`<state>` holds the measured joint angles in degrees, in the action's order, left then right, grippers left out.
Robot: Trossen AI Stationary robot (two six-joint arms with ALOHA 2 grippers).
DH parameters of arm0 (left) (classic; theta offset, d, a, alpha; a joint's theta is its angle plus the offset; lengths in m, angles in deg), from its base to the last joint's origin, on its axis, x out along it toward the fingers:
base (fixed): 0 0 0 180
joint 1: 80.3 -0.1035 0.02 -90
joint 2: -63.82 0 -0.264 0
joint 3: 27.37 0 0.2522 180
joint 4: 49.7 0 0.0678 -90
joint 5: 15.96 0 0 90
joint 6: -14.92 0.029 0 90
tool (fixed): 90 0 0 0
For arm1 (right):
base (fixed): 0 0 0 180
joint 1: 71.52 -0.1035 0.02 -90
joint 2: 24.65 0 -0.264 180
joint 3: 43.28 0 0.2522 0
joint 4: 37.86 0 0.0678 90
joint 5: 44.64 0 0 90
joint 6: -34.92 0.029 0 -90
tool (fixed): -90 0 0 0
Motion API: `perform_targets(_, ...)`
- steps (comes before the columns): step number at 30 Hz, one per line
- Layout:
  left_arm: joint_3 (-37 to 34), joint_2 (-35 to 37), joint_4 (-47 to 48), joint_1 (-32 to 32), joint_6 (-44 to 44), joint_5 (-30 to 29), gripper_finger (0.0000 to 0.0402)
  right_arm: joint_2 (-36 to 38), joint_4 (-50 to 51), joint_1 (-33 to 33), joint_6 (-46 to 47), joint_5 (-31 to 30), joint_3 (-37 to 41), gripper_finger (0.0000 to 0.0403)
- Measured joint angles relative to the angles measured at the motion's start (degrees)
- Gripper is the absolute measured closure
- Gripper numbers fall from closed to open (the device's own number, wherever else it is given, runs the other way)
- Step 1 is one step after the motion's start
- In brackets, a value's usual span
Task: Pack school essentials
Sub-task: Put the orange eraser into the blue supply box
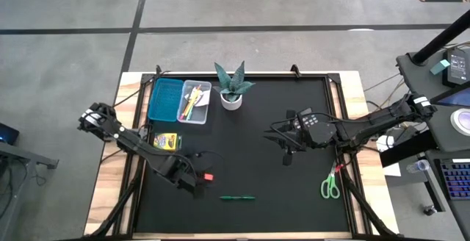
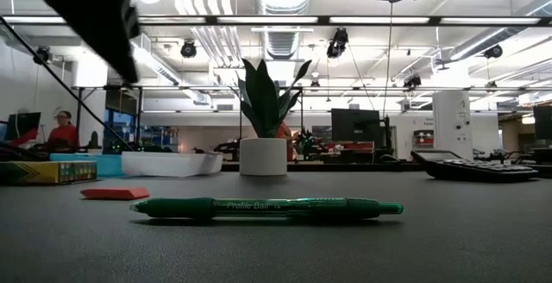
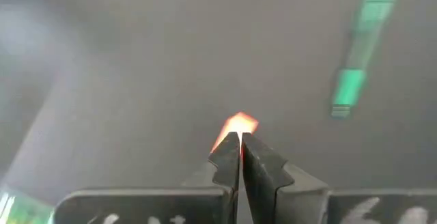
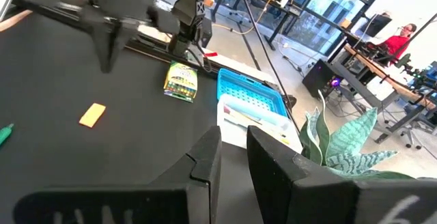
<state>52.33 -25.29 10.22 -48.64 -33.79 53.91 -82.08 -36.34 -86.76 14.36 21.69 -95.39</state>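
The red eraser lies flat on the black mat. My left gripper hangs above the mat just short of it, shut and empty; in the right wrist view it is clear of the eraser. The green pen lies near the near edge. The yellow crayon box sits on the left. The green-handled scissors lie at the right. Pens fill a clear box. My right gripper waits open over the mat's right half.
A blue tray sits beside the clear box at the far left. The spiky plant in a white pot stands at the far middle. A dark flat keyed device shows at the right in the low view.
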Motion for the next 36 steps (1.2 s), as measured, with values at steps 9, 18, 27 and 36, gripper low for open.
perform_targets(9,-1.85,-5.08,-16.20,1.77,20.96,0.02,0.0386,0.00,-0.04,0.00,0.02,0.01,0.00,0.0342)
perform_targets(18,-10.61,-5.89,-21.75,1.59,22.10,0.00,0.0270,0.00,-0.03,0.01,0.00,0.02,0.00,0.0342)
perform_targets(27,-18.11,-5.78,-31.67,1.40,22.14,-1.53,0.0213,0.00,-0.02,0.01,0.09,0.03,0.00,0.0342)
perform_targets(36,-23.02,-5.63,-36.45,1.22,19.56,-6.17,0.0212,0.00,-0.03,0.00,0.15,0.03,0.00,0.0342)
